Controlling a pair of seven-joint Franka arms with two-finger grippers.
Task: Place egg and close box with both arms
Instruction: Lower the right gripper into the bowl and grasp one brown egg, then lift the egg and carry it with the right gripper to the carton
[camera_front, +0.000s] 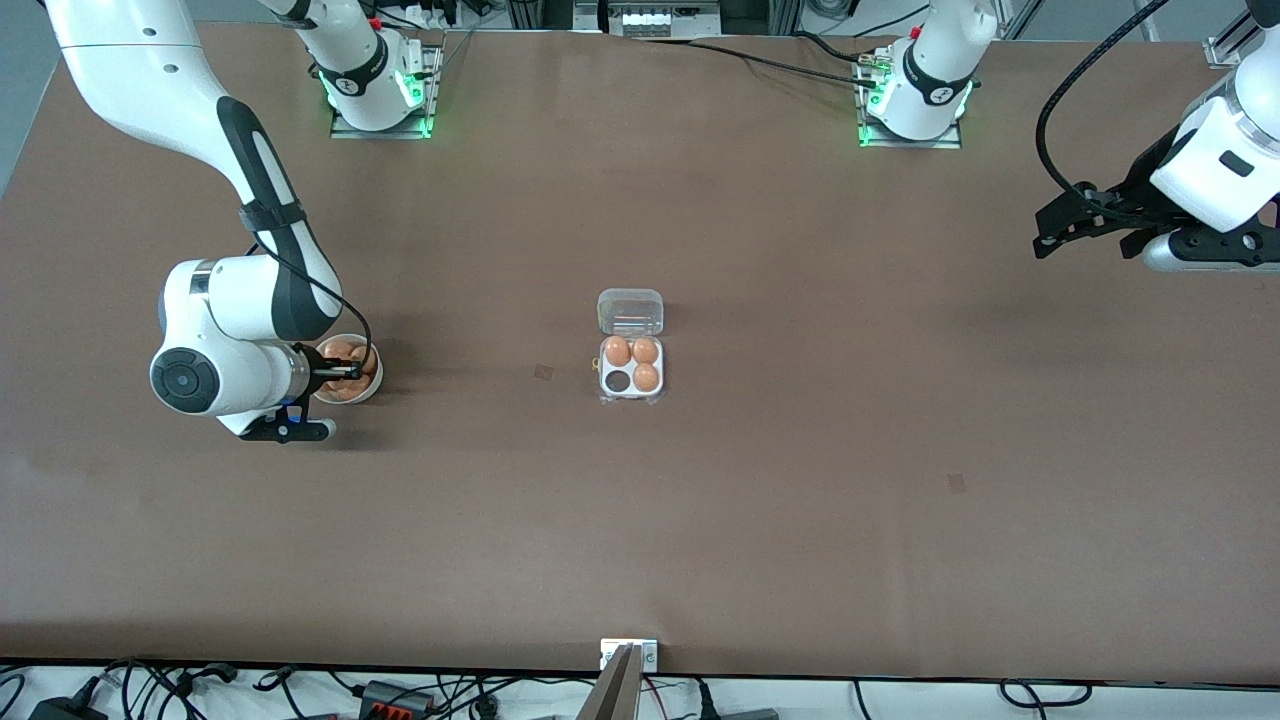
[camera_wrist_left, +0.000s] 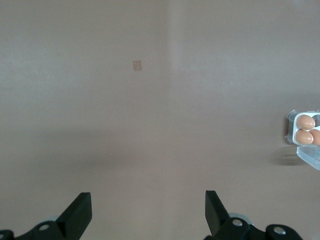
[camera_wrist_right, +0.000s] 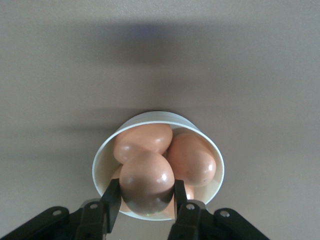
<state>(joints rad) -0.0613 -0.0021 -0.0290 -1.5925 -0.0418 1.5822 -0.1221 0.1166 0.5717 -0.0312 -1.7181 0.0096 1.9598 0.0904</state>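
Note:
The box (camera_front: 631, 370) lies open at the table's middle, its clear lid (camera_front: 630, 311) folded back toward the robots' bases. Three brown eggs fill its white tray, and the cell (camera_front: 617, 381) nearer the camera, toward the right arm's end, is empty. My right gripper (camera_front: 345, 373) is down in the white bowl (camera_front: 372, 388), shut on a brown egg (camera_wrist_right: 146, 179) that sits atop the other eggs (camera_wrist_right: 192, 159) in the bowl (camera_wrist_right: 150, 115). My left gripper (camera_front: 1045, 240) waits open and empty over the table at the left arm's end, fingers wide apart (camera_wrist_left: 148, 210). The box's edge also shows in the left wrist view (camera_wrist_left: 305, 129).
Two small tape marks are on the brown table, one (camera_front: 543, 372) between bowl and box, another (camera_front: 957, 482) nearer the camera toward the left arm's end. A metal bracket (camera_front: 628, 655) sits at the table's edge nearest the camera, with cables below it.

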